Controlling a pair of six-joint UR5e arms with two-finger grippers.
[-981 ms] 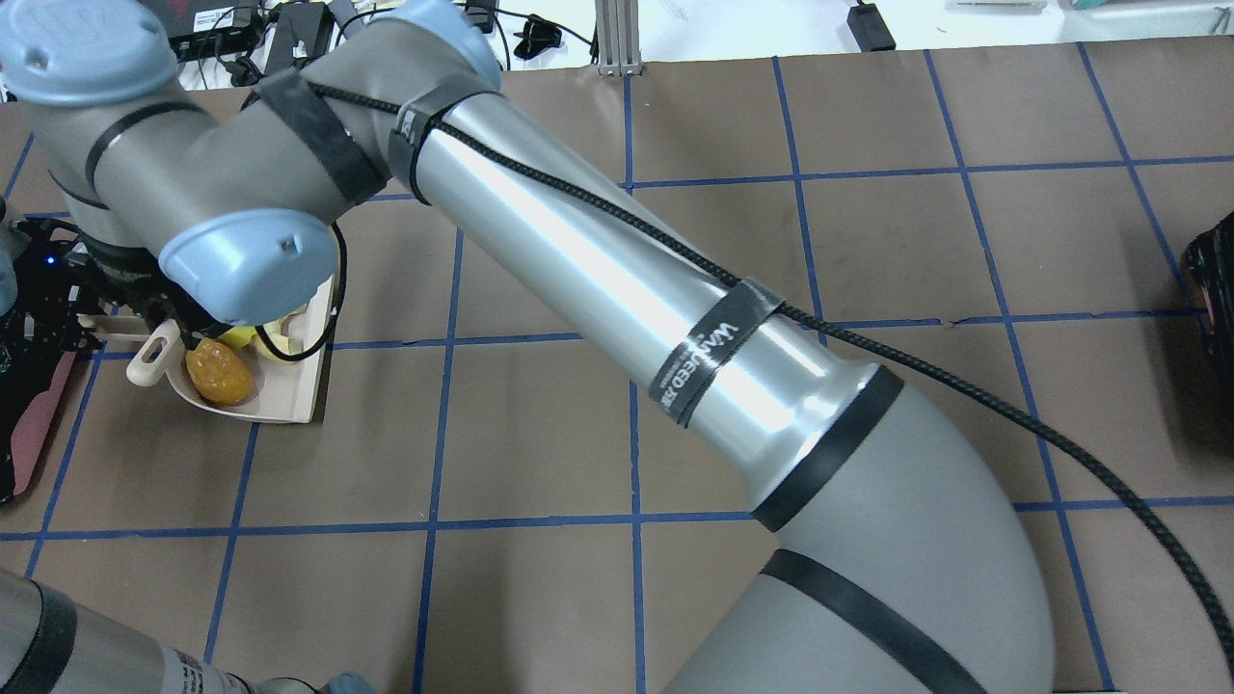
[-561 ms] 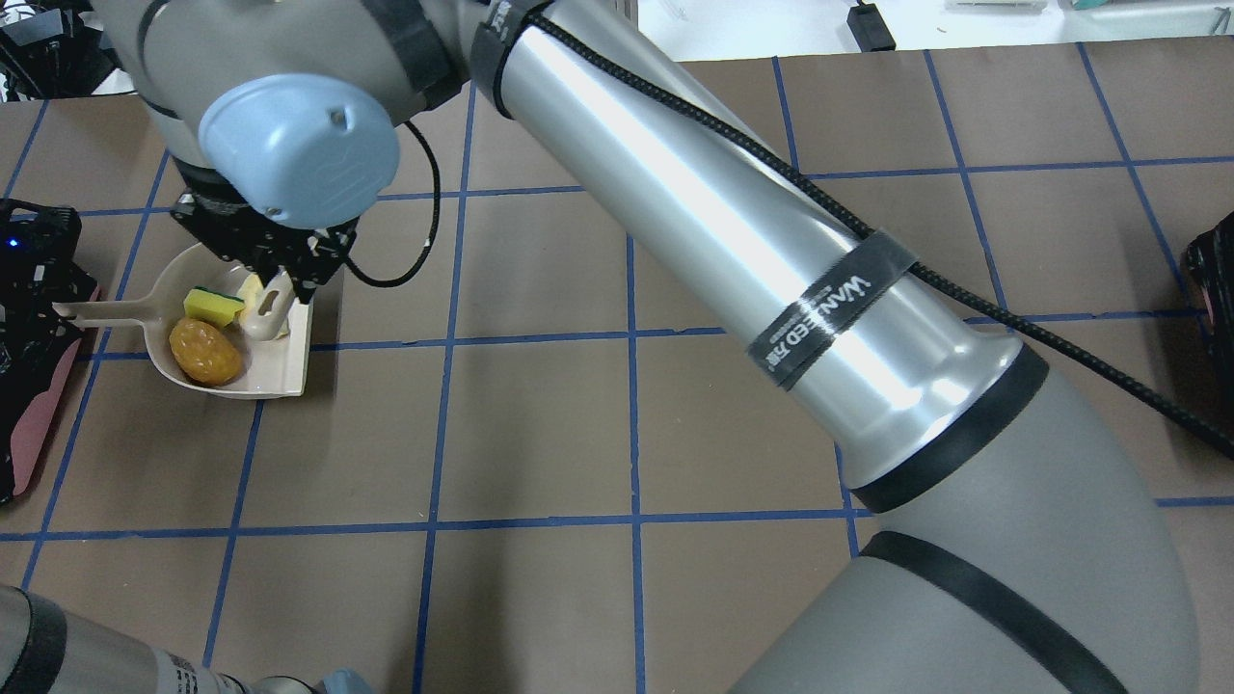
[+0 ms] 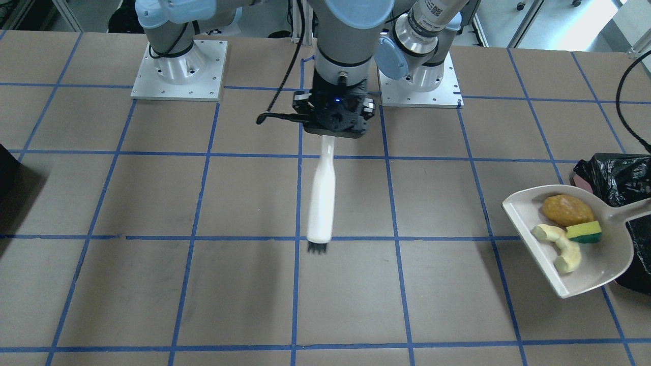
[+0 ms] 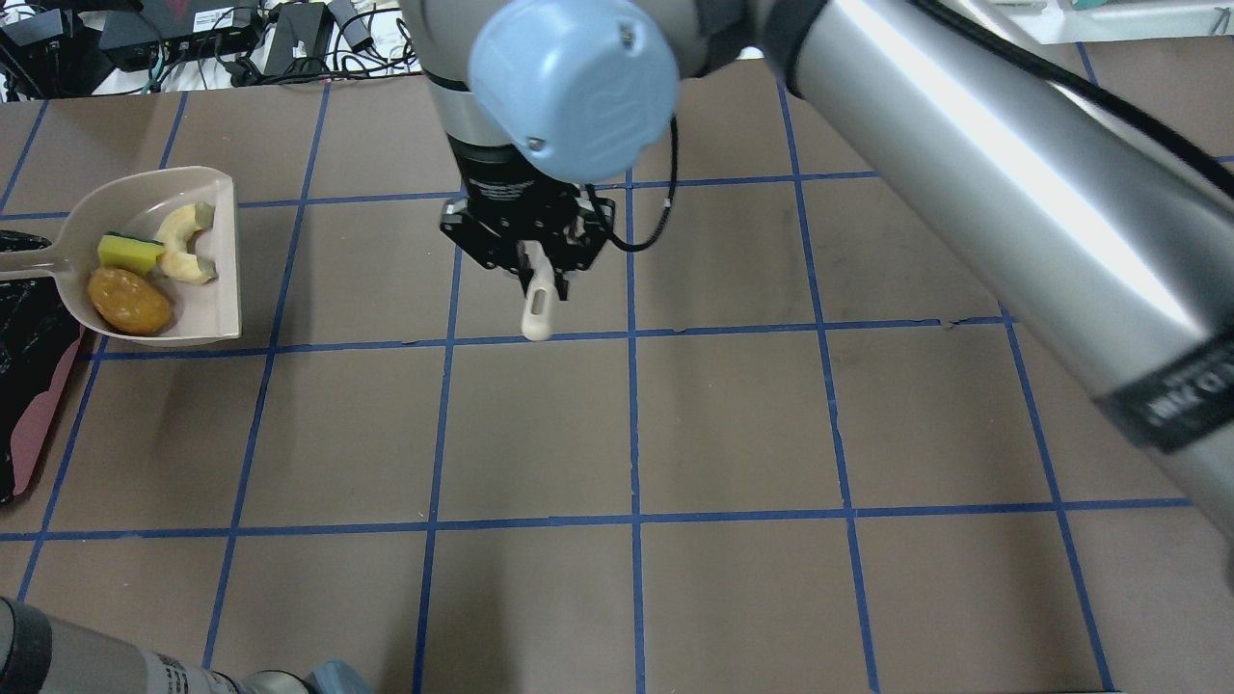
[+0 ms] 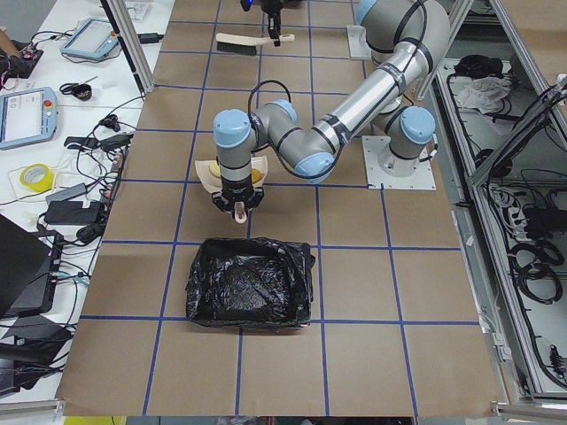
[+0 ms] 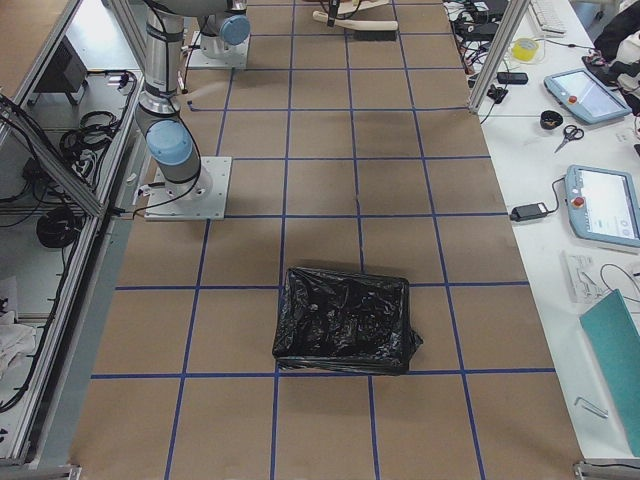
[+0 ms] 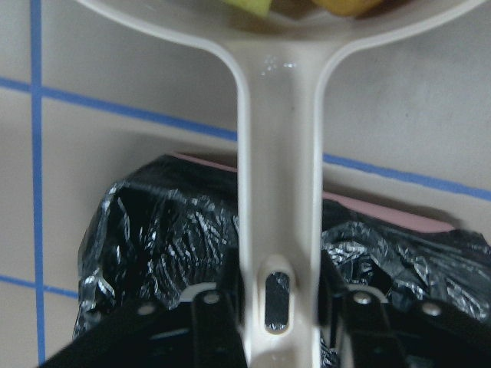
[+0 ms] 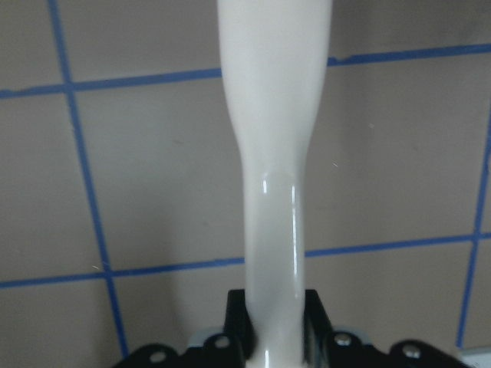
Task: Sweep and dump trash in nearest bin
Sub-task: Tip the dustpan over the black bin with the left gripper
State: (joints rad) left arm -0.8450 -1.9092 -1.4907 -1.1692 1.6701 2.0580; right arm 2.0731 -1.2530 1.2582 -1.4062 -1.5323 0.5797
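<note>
When looking from overhead, find the pink-sided bin lined with a crinkly glossy black plastic bag (image 4: 19, 318) at the left end of the brown paper-covered table with a blue tape grid (image 4: 733, 424), cut off by the frame edge. Just beside and partly above it, find the beige plastic dustpan with a long handle (image 4: 217, 318). Hangs with the handle across the black bag and the flat pan out over the table, apparently lifted off the surface. Carries three pieces of trash: an orange-brown lumpy piece (image 4: 130, 301) on the side toward the bin, a yellow-and-green sponge (image 4: 130, 253) just beside it, and a pale yellow curved piece (image 4: 183, 255) closer to the straight open lip. Grips the handle near its end with the left gripper (image 7: 280, 295), dark fingers (image 7: 230, 307) closed tight against both sides. Farther out, near the middle of the table and well apart from the dustpan, holds a white-handled brush with short black bristles (image 3: 322, 203) in the right gripper (image 8: 278, 330). Clamps the narrow part of the handle between closed-in fingers and points the bristle end away from the robot's bases, apparently clear of the table. At the opposite table end, notice a second container wrapped in black plastic (image 6: 345, 322), far from both grippers.
</note>
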